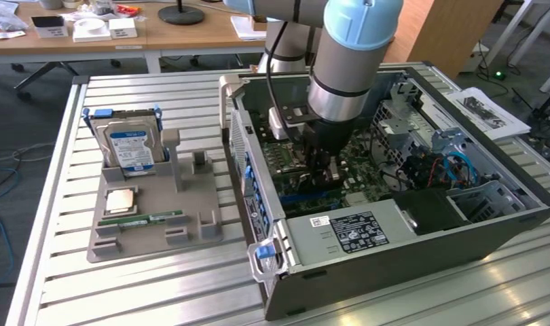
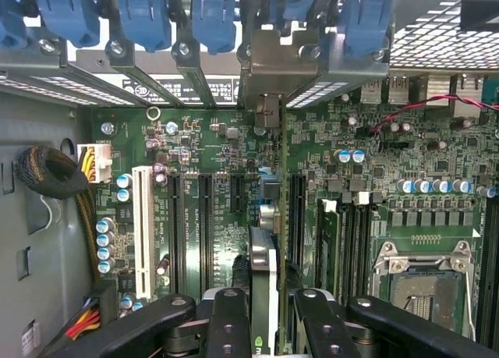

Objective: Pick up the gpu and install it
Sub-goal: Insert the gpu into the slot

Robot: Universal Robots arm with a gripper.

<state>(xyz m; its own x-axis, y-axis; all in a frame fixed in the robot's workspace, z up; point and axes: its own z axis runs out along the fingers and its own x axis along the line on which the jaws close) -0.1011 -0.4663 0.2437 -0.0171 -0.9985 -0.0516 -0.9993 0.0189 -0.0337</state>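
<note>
The gpu [image 2: 263, 274] is a thin card seen edge-on, standing upright between my two black fingers [image 2: 228, 320]. Its silvery metal bracket [image 2: 269, 73] reaches to the case's rear slot openings. My gripper [image 2: 265, 323] is shut on the gpu, just above the dark expansion slots of the green motherboard [image 2: 226, 186]. In the exterior view my gripper [image 1: 322, 175] reaches down inside the open computer case [image 1: 492, 224], low over the motherboard. There the card itself is mostly hidden by the fingers.
A grey holder [image 1: 153, 238] on the slatted table, at the exterior view's left, carries a hard drive [image 1: 130, 146], a green memory stick [image 1: 150, 219] and a square chip [image 1: 121, 200]. Inside the case are the power supply [image 1: 352, 232], blue latches [image 2: 148, 15], a cable bundle [image 2: 47, 171] and the processor socket [image 2: 425, 284].
</note>
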